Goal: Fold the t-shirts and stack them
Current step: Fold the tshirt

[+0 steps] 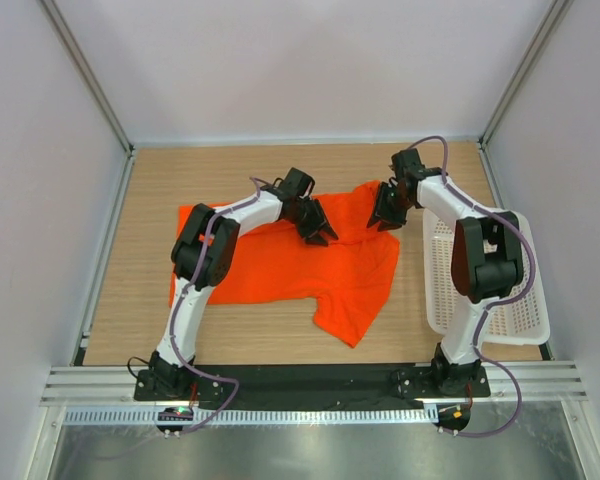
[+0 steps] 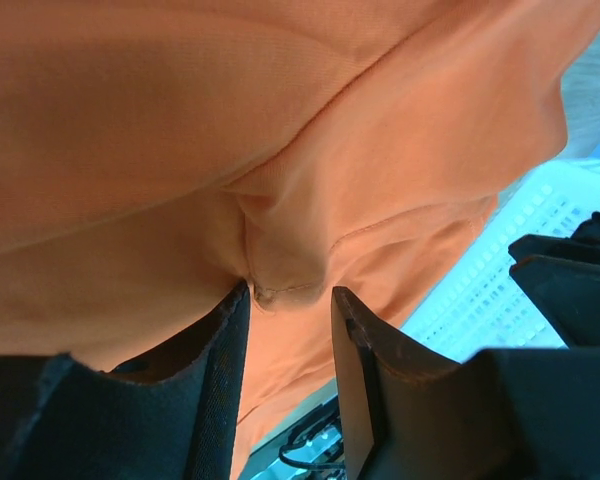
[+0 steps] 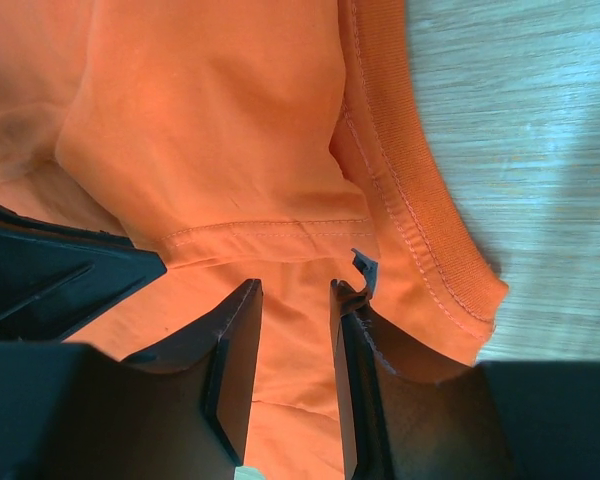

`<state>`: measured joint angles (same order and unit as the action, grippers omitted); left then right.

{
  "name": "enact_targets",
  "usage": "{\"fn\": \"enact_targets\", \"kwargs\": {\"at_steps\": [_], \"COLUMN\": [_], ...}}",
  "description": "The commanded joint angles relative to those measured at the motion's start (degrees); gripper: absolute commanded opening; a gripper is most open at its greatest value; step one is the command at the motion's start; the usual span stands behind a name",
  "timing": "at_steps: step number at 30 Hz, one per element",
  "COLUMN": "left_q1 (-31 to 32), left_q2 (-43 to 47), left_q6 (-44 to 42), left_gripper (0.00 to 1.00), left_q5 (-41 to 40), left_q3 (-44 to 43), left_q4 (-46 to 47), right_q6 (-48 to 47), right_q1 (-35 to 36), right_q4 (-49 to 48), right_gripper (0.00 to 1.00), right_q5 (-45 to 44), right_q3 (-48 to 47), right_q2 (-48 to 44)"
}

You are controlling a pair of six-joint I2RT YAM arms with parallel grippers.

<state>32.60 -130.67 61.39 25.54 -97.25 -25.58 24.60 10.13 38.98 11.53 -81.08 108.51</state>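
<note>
T-shirt lies spread out and rumpled mid-table, its right edge close to the white basket but not in it. Left gripper is on the shirt's far middle, jaws narrow, not closed on a puckered fold of cloth. Right gripper is at the far right corner beside the ribbed collar, jaws narrow, cloth between them; can't tell if it's actually clamped.
</note>
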Motion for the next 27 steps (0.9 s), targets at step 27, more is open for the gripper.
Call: {"fn": "enact_targets", "kwargs": {"at_steps": [27], "left_q1": [0.01], "left_q2": [-2.04], "left_q6": [-2.59], "left_gripper": [0.12], "left_q5": [-0.67], "left_q3": [-7.25], "left_q4": [-5.18], "right_q6": [-0.43], "right_q1": [-1.52], "right_q4": [-1.54], "right_gripper": [0.44], "right_q5": [-0.63], "right_q3": [0.83], "right_q2": [2.93]}}
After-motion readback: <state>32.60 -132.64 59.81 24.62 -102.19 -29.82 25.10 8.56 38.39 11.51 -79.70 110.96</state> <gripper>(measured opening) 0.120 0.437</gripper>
